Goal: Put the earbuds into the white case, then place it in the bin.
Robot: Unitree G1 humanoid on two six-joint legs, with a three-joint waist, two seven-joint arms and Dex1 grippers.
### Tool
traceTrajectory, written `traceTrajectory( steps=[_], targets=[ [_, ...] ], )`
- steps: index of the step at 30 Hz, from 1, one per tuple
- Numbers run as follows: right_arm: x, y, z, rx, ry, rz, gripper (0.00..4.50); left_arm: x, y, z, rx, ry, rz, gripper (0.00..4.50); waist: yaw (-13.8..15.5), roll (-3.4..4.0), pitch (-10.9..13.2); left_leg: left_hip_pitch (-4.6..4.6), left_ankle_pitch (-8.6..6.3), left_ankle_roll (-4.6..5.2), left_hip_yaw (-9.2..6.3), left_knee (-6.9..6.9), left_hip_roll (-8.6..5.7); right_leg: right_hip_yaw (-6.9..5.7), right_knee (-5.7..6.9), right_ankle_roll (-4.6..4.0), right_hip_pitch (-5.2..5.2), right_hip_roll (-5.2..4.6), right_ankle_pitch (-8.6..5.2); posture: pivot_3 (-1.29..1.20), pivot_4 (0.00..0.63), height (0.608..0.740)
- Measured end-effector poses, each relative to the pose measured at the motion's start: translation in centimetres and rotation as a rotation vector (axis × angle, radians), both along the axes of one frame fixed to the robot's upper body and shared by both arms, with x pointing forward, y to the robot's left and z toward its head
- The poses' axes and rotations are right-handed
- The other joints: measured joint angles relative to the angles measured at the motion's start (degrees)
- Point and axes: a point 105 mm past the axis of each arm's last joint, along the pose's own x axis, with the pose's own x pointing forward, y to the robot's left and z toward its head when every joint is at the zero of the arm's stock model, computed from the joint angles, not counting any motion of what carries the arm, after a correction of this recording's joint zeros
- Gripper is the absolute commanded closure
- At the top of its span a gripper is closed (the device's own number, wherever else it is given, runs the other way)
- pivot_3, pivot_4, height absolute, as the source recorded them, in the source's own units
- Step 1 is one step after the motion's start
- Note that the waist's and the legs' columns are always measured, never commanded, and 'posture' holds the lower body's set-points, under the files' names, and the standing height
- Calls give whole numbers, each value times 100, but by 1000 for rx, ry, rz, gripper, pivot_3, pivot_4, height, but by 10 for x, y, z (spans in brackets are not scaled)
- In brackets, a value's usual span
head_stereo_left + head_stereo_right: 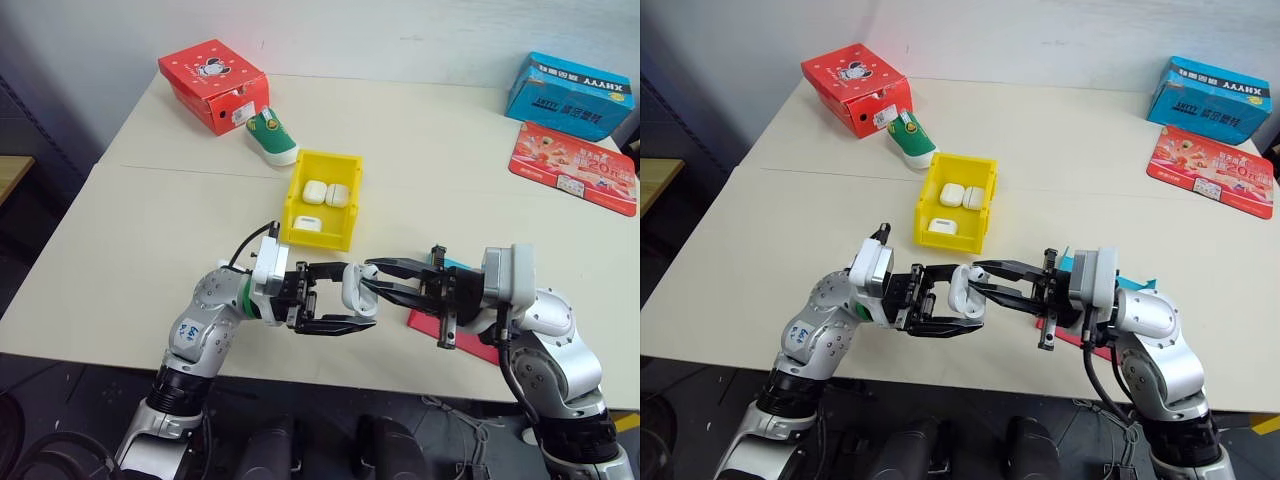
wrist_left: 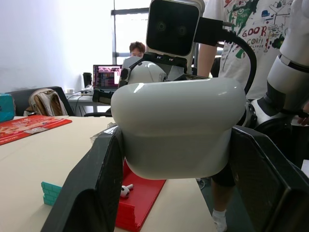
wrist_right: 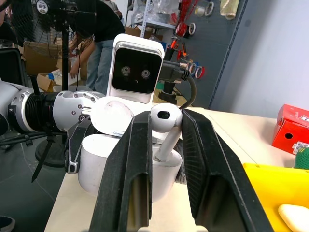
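The white case [image 1: 353, 291] hangs in the air above the table's front edge, with my left gripper [image 1: 350, 297] shut on it. In the right wrist view its lid [image 3: 112, 113] stands flipped open. My right gripper [image 1: 371, 279] faces it from the right and is shut on an earbud [image 3: 165, 118]. The earbud's stem points down into the case's open top. Another earbud [image 2: 126, 190] lies on the red tray [image 2: 140, 198] below. The yellow bin [image 1: 292, 205] sits just behind the grippers and holds three white cases [image 1: 315, 190].
The red tray [image 1: 430, 322] with a teal block [image 1: 455, 265] lies under my right arm. A red box [image 1: 213, 82] and a green shoe [image 1: 272, 135] are at the back left. A blue box [image 1: 570, 95] and a red flyer [image 1: 575, 165] are at the back right. A person [image 2: 241, 29] stands close behind.
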Motion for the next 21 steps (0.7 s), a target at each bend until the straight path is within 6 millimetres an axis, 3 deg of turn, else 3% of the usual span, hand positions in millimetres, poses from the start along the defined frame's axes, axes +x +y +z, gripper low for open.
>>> traceTrajectory(
  steps=[7, 12, 16, 21],
  targets=[
    [2, -7, -4, -12, 51, -26, 1699, 0, -2, -4, 11, 9, -12, 1709, -1, 0, 0, 0, 0, 0, 0, 0, 1, 0, -7, 0, 0, -1, 0, 0, 150, 740],
    [3, -17, 8, 27, 110, -49, 53, 1, -1, 4, -9, -27, -4, 1709, 14, 2, 1, -5, -1, 0, -4, 0, 2, -1, -28, 0, -2, -6, 0, 0, 150, 740],
    [-14, -40, 18, -55, 89, -79, 53, 4, 6, 7, -9, -47, 25, 1709, 28, 2, 2, -8, -8, 3, -10, -5, 2, -5, -44, 0, 3, -5, 0, 0, 150, 740],
    [-24, -85, 10, -102, 121, -254, 53, 6, 12, 4, -2, -33, 44, 1709, 34, 2, 2, -10, -9, 9, -6, -9, 0, -10, -38, 2, 12, 2, 1, 0, 150, 740]
  ],
)
